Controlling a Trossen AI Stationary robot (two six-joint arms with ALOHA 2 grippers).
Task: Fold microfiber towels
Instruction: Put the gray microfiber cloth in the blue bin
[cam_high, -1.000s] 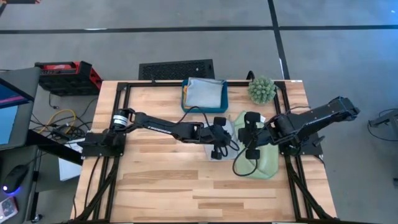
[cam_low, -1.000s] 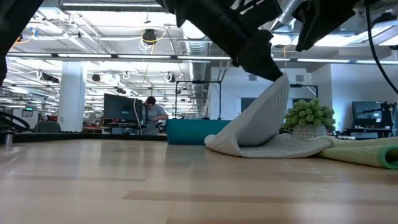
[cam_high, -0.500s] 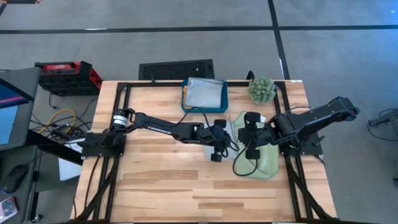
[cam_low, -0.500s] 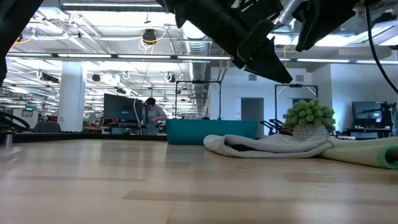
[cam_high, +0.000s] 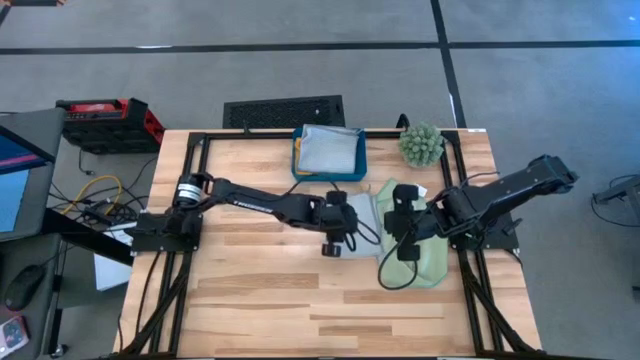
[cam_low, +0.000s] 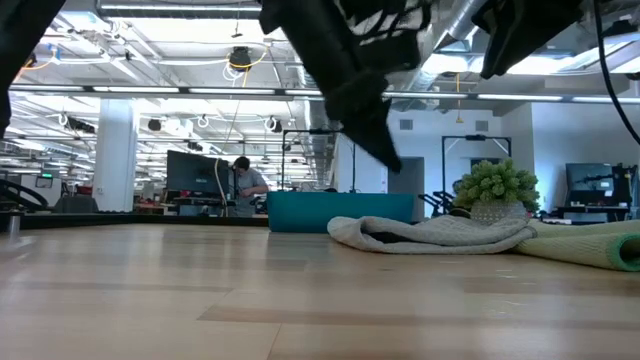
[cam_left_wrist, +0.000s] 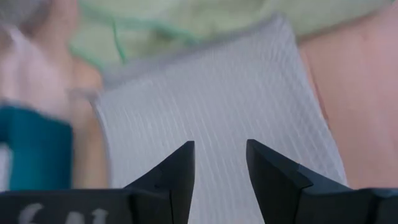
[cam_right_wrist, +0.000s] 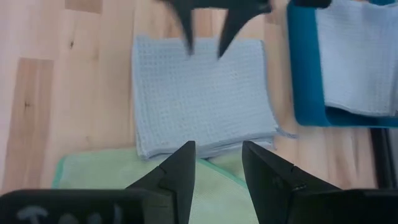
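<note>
A pale grey-blue microfiber towel (cam_right_wrist: 199, 93) lies folded flat on the wood, between the teal tray and the light green towel (cam_high: 425, 262). From the side it shows as a low heap (cam_low: 430, 233). My left gripper (cam_left_wrist: 221, 168) is open and hovers over that towel's left edge (cam_high: 342, 224), touching nothing. My right gripper (cam_right_wrist: 217, 165) is open above the green towel, which lies spread on the table, its left edge under the grey one. A second grey-blue towel (cam_high: 330, 148) lies in the teal tray.
The teal tray (cam_high: 298, 160) stands at the far edge, and a spiky green plant (cam_high: 421, 143) stands to its right. Bare wood stretches over the table's left and near parts. A person (cam_low: 245, 185) stands far off in the room behind.
My left gripper has opened and let go of the grey-blue towel's raised edge. That edge has fallen, and the towel now lies flat and folded. The gripper has then drawn back toward the table's left edge.
</note>
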